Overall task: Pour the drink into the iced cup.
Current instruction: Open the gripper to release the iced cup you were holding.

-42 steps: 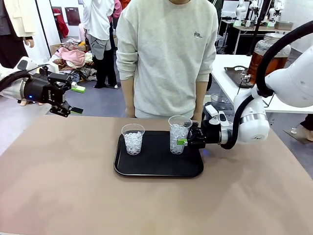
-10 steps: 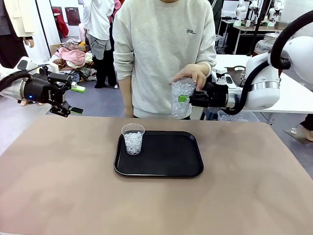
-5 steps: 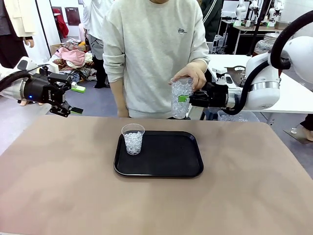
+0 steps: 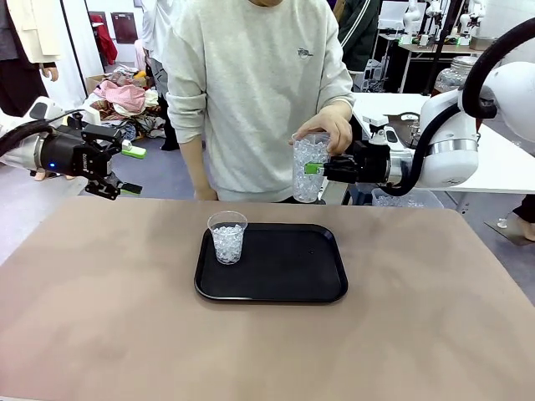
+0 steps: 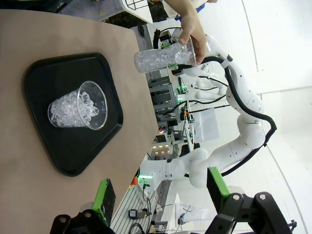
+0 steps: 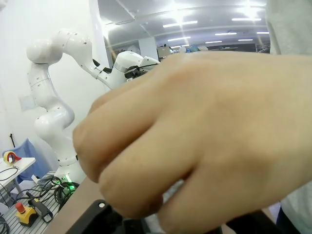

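Clear iced cup is hanging up beyond the tray, right gripper clamping it, person's hand gripping its rim. Well left of tray, left gripper idling, spread wide. Ice alone inside; pouring not begun.

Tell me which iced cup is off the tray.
The raised cup in the right gripper, with the person's hand on its rim; the other cup stands on the black tray.

Black tray on the tan table, clothes heap on the floor behind.
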Controlling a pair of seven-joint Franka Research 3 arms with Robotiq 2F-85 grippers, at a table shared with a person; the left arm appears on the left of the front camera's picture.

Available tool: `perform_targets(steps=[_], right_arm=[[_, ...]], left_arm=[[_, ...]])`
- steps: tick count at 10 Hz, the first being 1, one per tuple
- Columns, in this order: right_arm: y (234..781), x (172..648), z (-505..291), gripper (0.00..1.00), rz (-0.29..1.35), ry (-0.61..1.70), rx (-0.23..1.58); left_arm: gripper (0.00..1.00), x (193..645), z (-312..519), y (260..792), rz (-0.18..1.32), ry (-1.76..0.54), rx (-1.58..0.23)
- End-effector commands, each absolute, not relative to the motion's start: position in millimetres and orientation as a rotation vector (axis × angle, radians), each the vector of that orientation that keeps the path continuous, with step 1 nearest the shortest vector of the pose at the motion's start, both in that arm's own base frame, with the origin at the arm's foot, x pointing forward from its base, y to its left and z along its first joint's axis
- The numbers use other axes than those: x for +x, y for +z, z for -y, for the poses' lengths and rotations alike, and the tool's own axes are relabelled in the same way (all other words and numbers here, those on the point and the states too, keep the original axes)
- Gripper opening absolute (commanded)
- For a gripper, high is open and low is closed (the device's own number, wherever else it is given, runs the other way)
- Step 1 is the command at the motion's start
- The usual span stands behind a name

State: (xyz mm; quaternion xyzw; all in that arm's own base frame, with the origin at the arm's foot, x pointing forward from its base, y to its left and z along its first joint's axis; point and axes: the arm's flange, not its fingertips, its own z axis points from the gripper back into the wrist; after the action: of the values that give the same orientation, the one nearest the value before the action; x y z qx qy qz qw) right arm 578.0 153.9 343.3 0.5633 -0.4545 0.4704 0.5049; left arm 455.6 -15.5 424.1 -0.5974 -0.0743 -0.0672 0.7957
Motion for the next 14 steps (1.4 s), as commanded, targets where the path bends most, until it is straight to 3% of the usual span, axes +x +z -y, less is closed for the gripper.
perform_targets(steps=[1,9,11,12,14], right_arm=[[348.6,577.6,-154.5,0.49,1.11,1.14,1.358],[343.6,578.0,-153.9,0.49,1.097,1.136,1.359],[342.8,577.3,-150.2,0.88,1.059,1.127,1.387],[342.4,575.7,-146.2,1.0,1.052,1.121,1.389],[342.8,572.1,-127.5,1.0,1.064,1.1,1.355]], left_arm=[[1.0,455.0,15.5,425.6,0.168,-0.145,-1.281],[1.0,455.0,15.5,425.6,0.168,-0.145,-1.281],[1.0,455.0,15.5,425.6,0.168,-0.145,-1.281],[1.0,455.0,15.5,425.6,0.168,-0.145,-1.281],[1.0,455.0,15.5,425.6,0.168,-0.145,-1.281]])
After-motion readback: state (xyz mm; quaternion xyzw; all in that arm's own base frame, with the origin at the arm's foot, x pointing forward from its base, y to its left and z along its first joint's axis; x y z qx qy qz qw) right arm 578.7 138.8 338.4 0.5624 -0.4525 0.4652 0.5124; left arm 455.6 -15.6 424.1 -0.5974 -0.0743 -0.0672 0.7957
